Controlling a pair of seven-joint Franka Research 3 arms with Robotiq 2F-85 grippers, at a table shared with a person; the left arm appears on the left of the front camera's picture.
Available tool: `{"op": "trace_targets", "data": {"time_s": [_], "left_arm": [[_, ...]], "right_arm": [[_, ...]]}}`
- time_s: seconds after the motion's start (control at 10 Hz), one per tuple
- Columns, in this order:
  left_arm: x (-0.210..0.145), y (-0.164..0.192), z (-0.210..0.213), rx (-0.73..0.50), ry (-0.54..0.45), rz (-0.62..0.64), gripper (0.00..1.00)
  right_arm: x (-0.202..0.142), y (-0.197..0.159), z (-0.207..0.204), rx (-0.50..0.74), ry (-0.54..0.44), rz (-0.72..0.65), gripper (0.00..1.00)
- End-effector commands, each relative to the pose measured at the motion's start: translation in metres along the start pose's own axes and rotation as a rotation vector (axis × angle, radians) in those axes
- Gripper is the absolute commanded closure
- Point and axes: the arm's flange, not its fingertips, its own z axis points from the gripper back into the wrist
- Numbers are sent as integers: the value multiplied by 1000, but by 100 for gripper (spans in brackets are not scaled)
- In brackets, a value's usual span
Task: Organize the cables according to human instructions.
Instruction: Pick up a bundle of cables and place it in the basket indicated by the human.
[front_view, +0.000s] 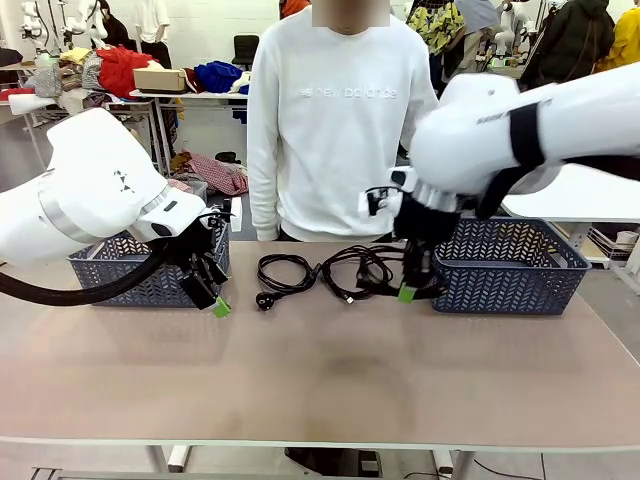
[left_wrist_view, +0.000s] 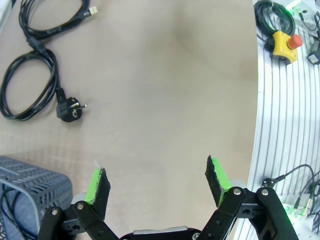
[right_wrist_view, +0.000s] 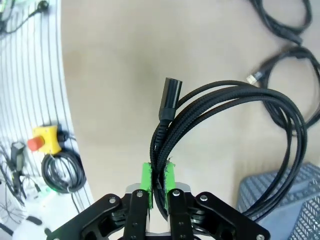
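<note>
Beige table (front_view: 320, 380): left basket (front_view: 110, 270) sits beside the left gripper (left_wrist_view: 157, 175), which is spread wide and empty. A coiled plug cord (front_view: 283, 272) lies mid-table. The right gripper (right_wrist_view: 157, 170) clenches a braided cable (right_wrist_view: 210, 100) beside the right basket (front_view: 510, 265). Its trailing loops may snag the rim or drag neighbouring cords.

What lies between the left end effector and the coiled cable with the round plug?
The stretch is bare tabletop, as the left wrist view shows; the open left end effector is apart from that cable.

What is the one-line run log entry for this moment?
left hand: open, empty, by left basket | right hand: shut on braided cable, beside right basket | plug cord: on table
</note>
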Motion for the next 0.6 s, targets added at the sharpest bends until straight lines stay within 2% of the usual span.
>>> {"op": "trace_targets", "data": {"time_s": [0.0, 0.5], "left_arm": [[-1, 0, 2, -6, 1, 6, 0], [-1, 0, 2, -6, 1, 6, 0]], "right_arm": [[-18, -16, 24, -29, 7, 64, 100], [-75, -84, 57, -81, 50, 110, 100]]}}
